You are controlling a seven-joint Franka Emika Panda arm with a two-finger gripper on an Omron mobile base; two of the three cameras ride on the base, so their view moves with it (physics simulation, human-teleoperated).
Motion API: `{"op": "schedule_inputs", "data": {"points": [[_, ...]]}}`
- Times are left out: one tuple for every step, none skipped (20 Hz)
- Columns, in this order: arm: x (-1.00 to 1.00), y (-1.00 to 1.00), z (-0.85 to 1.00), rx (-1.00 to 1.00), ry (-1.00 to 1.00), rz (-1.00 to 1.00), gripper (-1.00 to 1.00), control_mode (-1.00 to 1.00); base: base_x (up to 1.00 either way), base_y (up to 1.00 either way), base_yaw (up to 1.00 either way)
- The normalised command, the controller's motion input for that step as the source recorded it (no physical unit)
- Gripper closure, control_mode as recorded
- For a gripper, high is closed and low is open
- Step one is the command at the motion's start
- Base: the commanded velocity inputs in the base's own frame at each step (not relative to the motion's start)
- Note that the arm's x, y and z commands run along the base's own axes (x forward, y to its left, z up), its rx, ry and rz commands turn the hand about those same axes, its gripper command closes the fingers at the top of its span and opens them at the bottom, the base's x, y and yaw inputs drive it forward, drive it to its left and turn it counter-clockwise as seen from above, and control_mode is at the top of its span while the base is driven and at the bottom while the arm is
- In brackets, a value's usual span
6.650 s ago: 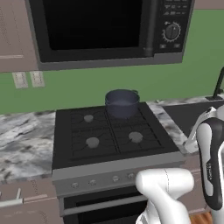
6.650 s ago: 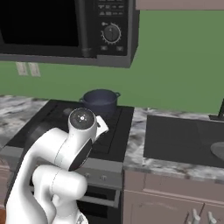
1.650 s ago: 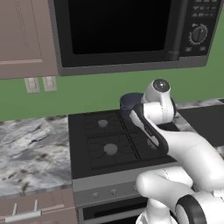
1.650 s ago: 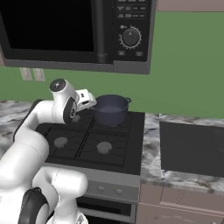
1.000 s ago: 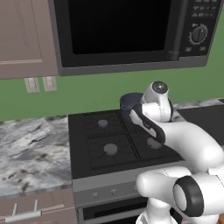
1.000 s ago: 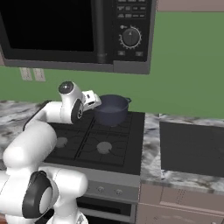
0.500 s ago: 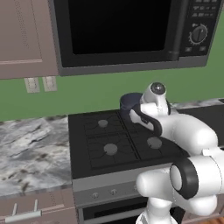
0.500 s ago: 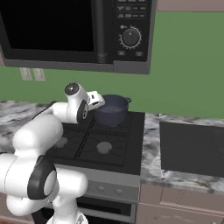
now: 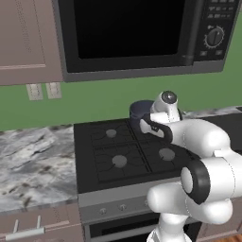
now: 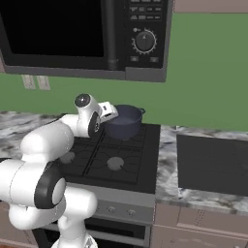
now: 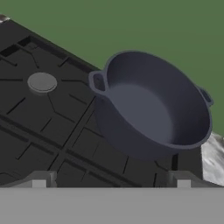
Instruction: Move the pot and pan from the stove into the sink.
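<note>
The dark blue-grey pot (image 11: 153, 105) stands upright and empty on the back right burner of the black stove (image 11: 43, 118). It has a small loop handle on each side. In the right base view the pot (image 10: 125, 122) sits just beyond my gripper (image 10: 110, 114). My gripper (image 11: 110, 180) is open, its fingertips (image 11: 39, 178) wide apart, short of the pot and touching nothing. In the left base view my arm covers part of the pot (image 9: 140, 108). The sink (image 10: 213, 164) is the dark basin right of the stove (image 10: 111, 155). The pan is out of view.
A black microwave (image 10: 82, 34) hangs low over the stove (image 9: 118, 151), close above my arm. Marbled grey counter lies to the left (image 9: 33, 160) and between stove and sink (image 10: 167, 157). The green wall is right behind the pot.
The base drove since the oldest frames, shifting the whole picture. Over the last second my hand has reached forward and lower toward the pot. The pot has not moved; the jaws stayed open.
</note>
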Motion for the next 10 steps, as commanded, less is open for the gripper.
{"op": "schedule_inputs", "data": {"points": [[0.00, 0.00, 0.00, 0.00, 0.00, 0.00, -1.00, -1.00, 0.00, 0.00, 0.00], [0.00, 0.00, 0.00, 0.00, 0.00, 0.00, -1.00, -1.00, 0.00, 0.00, 0.00], [0.00, 0.00, 0.00, 0.00, 0.00, 0.00, -1.00, -1.00, 0.00, 0.00, 0.00], [0.00, 0.00, 0.00, 0.00, 0.00, 0.00, -1.00, -1.00, 0.00, 0.00, 0.00], [0.07, 0.00, 0.00, 0.00, 0.00, 0.00, -1.00, -1.00, 0.00, 0.00, 0.00], [0.10, -0.06, 0.00, 0.00, 0.00, 0.02, -1.00, -1.00, 0.00, 0.00, 0.00], [0.15, -0.11, 0.00, 0.00, 0.00, 0.03, -1.00, -1.00, 0.00, 0.00, 0.00], [0.20, -0.15, -0.01, 0.00, 0.00, 0.03, -1.00, -1.00, 0.00, 0.00, 0.00], [0.23, -0.17, -0.01, 0.00, 0.00, 0.03, -1.00, -1.00, 0.00, 0.00, 0.00], [0.24, -0.17, -0.01, 0.00, 0.00, 0.03, -1.00, -1.00, 0.00, 0.00, 0.00]]}}
